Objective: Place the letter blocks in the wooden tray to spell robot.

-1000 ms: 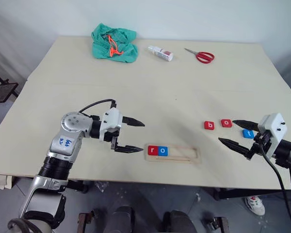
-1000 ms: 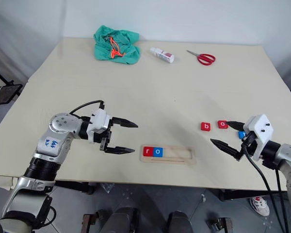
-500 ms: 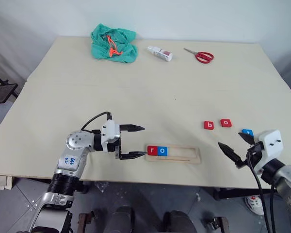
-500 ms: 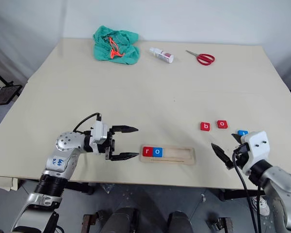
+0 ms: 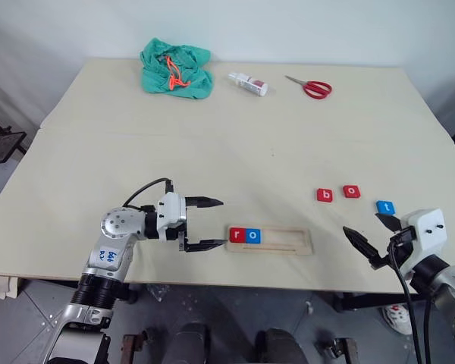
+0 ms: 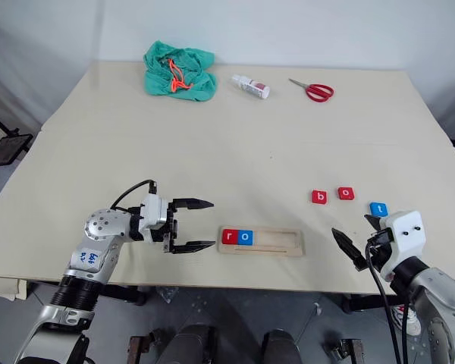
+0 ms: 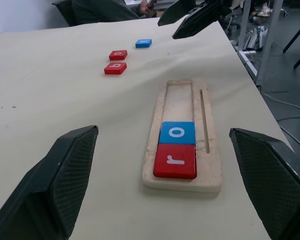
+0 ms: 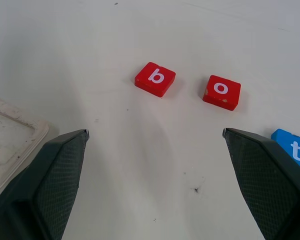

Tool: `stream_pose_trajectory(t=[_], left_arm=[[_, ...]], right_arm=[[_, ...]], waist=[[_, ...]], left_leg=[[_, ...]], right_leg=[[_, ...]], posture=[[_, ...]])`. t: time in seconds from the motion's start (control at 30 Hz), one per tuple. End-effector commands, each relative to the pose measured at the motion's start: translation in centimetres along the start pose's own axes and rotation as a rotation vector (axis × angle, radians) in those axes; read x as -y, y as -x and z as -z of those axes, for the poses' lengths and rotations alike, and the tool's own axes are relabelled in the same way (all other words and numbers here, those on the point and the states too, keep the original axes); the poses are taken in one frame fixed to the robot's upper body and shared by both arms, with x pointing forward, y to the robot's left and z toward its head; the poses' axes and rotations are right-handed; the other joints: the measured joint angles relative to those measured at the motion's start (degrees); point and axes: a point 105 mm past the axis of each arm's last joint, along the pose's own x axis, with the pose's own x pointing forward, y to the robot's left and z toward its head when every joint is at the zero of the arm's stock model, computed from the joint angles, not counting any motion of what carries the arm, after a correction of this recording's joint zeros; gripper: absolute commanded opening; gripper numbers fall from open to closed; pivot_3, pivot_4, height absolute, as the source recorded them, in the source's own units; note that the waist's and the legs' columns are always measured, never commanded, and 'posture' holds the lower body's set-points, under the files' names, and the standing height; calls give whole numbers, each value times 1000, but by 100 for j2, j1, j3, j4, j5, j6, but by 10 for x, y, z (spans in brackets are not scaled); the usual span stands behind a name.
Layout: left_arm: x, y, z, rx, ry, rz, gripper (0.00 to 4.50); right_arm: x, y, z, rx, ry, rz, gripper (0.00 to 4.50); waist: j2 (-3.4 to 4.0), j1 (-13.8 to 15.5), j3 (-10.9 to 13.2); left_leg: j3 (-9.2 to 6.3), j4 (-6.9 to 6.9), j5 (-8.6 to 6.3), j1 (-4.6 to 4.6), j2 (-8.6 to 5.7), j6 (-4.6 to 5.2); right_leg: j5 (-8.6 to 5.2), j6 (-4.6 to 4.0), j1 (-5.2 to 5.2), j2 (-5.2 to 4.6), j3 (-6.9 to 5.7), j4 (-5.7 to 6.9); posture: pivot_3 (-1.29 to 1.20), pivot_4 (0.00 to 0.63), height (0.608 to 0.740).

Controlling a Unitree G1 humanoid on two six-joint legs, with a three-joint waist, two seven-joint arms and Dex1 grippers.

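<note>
the wooden tray (image 5: 271,240) lies near the front edge of the bench (image 5: 243,144), its long side running left to right. at its left end sit two letter blocks side by side and touching: the red r block (image 5: 237,234) at the very end and the blue o block (image 5: 252,235) just to its right. the other part of the tray's recess is bare.

the other three blocks lie loose on the bench, further right and a little further back than the tray: the red b block (image 5: 325,195), the red o block (image 5: 352,191) just beside it, and the blue t block (image 5: 385,207) to the right and slightly nearer the front.

the left gripper (image 5: 212,224) points toward the tray's left end, level with the bench top, fingers spread wide with nothing between them; its nearer fingertip is just beside the tray's end. the right gripper (image 5: 368,236) hangs at the front right edge of the bench, near the t block, fingers also wide apart and holding nothing.

at the far side of the bench lie a crumpled green cloth (image 5: 176,68) with an orange cord, a small white bottle (image 5: 249,83) on its side, and red-handled scissors (image 5: 310,86).
</note>
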Motion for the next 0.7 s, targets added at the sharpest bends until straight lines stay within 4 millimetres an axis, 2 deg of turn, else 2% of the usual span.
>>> stream_pose_trajectory(t=[0.03, 0.4, 0.7], left_arm=[[-3, 3, -6, 1, -41, -1, 4467], [-3, 7, -8, -1, -58, -24, 4467], [-3, 10, -11, 6, -69, -53, 4467]], right_arm=[[1, 3, -17, 45, 28, 13, 4500], [-1, -4, -21, 45, 15, 7, 4500], [0, -52, -41, 77, -115, 61, 4500]], waist=[[0, 0, 0], [0, 0, 0], [5, -53, 2]], left_leg=[[0, 0, 0, 0, 0, 0], [0, 0, 0, 0, 0, 0], [0, -4, 0, 2, 3, 0]], right_leg=[[0, 0, 0, 0, 0, 0], [0, 0, 0, 0, 1, -1], [0, 0, -3, 1, 2, 0]], posture=[[0, 150, 740], [0, 150, 740], [0, 150, 740]])
